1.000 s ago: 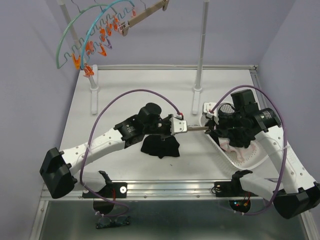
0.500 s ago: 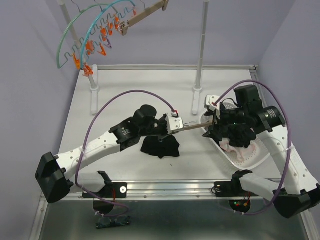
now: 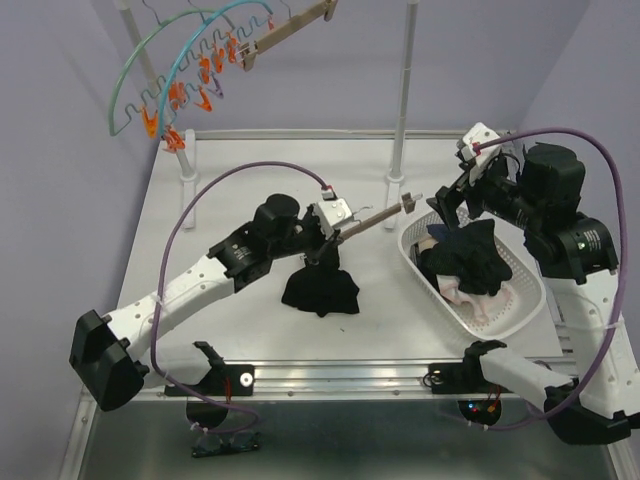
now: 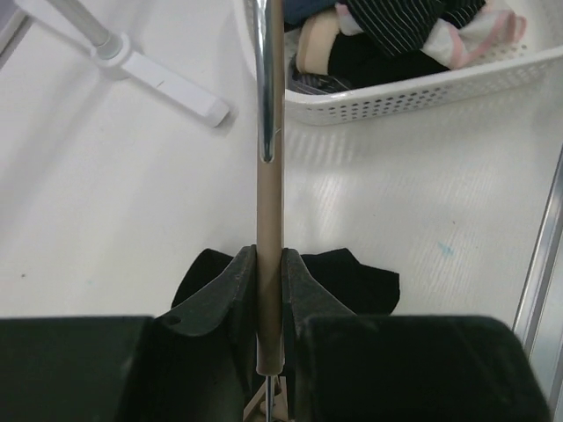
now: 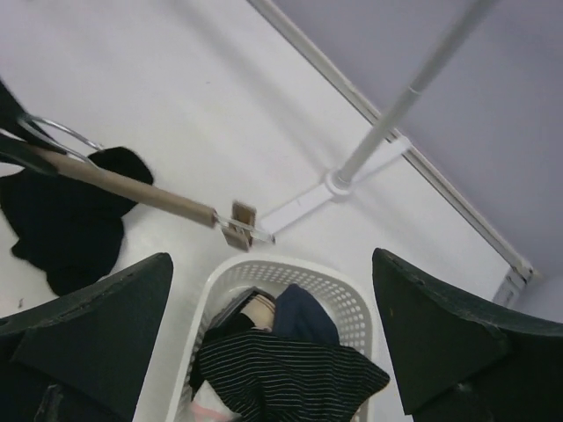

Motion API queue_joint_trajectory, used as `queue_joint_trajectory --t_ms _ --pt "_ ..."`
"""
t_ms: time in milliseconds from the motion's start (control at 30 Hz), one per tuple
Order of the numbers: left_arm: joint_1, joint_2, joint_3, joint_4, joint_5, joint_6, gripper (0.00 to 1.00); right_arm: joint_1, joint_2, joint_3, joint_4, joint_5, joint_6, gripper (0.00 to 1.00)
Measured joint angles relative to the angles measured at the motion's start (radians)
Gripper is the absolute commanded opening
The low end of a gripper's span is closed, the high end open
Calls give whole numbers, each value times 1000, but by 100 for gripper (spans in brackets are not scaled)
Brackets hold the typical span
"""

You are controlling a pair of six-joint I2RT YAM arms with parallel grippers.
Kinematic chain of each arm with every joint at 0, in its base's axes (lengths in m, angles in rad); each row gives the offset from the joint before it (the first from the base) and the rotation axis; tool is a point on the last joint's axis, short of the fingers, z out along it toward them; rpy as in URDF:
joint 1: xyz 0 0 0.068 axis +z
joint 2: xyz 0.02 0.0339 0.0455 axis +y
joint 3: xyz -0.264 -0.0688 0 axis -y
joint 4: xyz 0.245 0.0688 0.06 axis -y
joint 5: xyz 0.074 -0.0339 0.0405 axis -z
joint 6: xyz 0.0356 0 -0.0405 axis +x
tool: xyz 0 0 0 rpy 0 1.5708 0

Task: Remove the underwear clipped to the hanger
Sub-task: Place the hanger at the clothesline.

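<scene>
My left gripper (image 3: 335, 235) (image 4: 268, 255) is shut on the bar of a wooden hanger (image 3: 375, 218) (image 4: 267, 176) (image 5: 132, 189). Its far end, with a bare clip (image 5: 239, 224), points at the basket. Black underwear (image 3: 320, 290) (image 4: 352, 277) (image 5: 70, 220) lies under that gripper, on the table. More underwear, a black striped piece (image 5: 290, 374) on top, fills the white basket (image 3: 520, 310) (image 5: 264, 264) (image 4: 413, 92). Above the basket's far end my right gripper (image 3: 462, 200) (image 5: 273, 338) stands open and holds nothing.
A drying rack stands at the back, with poles (image 3: 403, 100) and feet (image 4: 158, 75) (image 5: 339, 185) on the table. Teal hangers with orange clips (image 3: 190, 70) and another wooden hanger (image 3: 290, 30) hang at the upper left. Purple cables loop over both arms.
The right gripper opened wide and drew up and back from the hanger's end to above the basket. The left arm swung the hanger's far end up and away.
</scene>
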Motion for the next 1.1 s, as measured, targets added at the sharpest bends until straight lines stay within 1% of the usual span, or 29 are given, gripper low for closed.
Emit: queue_joint_trajectory --t_ms 100,233,300,433,500,667,800,833,1033,1100 --pt "58 1 61 -11 -20 -63 0 -42 -55 -141 99 132 78 100" --pt "146 13 180 -11 -48 -159 0 -100 -98 -325 200 217 158 100" --pt "177 36 258 -15 -71 -203 0 -118 -106 -403 248 228 188 100" --pt "198 91 394 -20 -104 -260 0 -152 -126 -568 335 193 242 100" --pt "198 149 496 -29 -120 -293 0 -163 -129 -630 371 159 258 100" --pt "216 293 712 -43 -153 -336 0 -175 -166 -730 420 92 275 100" --pt "251 440 890 -82 -176 -369 0 -178 -242 -820 483 24 283 100" --pt "254 459 913 -90 -179 -372 0 -180 -262 -844 494 10 284 100" --pt "269 693 1250 -189 -216 -394 0 -184 -292 -874 512 -25 285 100" --pt "269 729 1304 -201 -222 -397 0 -184 -297 -874 515 -29 285 100"
